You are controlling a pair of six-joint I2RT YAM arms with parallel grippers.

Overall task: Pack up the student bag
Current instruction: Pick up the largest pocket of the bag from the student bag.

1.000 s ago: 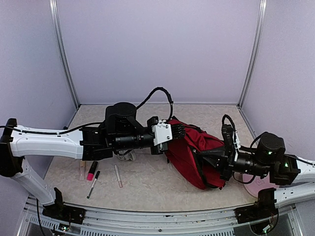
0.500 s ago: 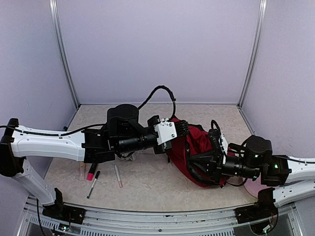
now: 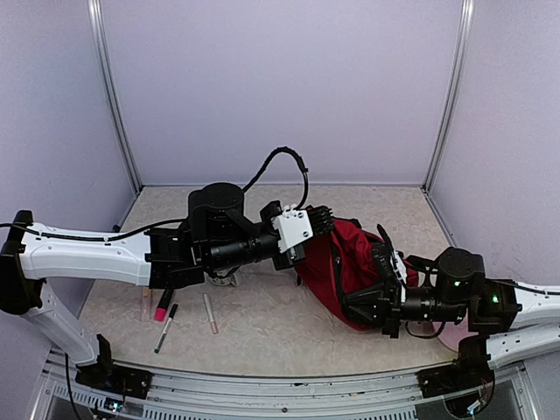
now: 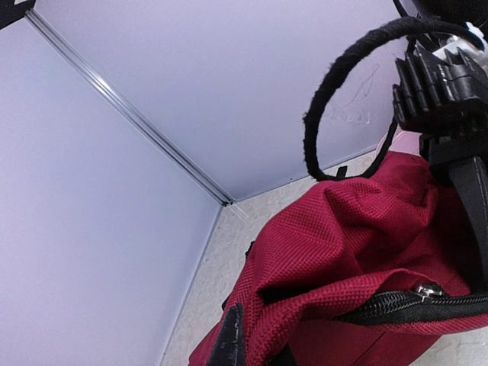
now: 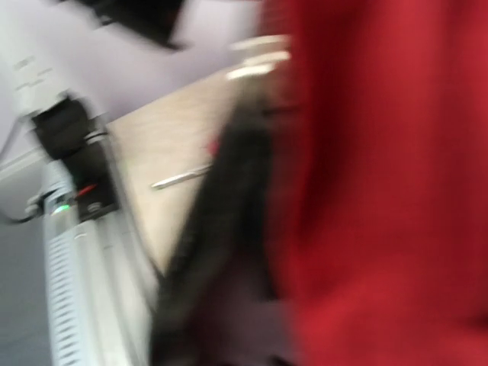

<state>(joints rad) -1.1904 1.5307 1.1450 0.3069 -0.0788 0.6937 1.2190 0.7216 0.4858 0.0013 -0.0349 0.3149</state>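
The left tool (image 3: 320, 219) was clenched on the top edge of the red bag (image 3: 354, 258), which hung below it. The right tool (image 3: 366, 304) met the bag's near side; I cannot tell its grip.

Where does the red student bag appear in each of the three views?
Top external: the student bag lies right of centre, between the two arms.
Left wrist: it fills the lower right.
Right wrist: it is the blurred red over the right half.
Shared landmark: the beige table.
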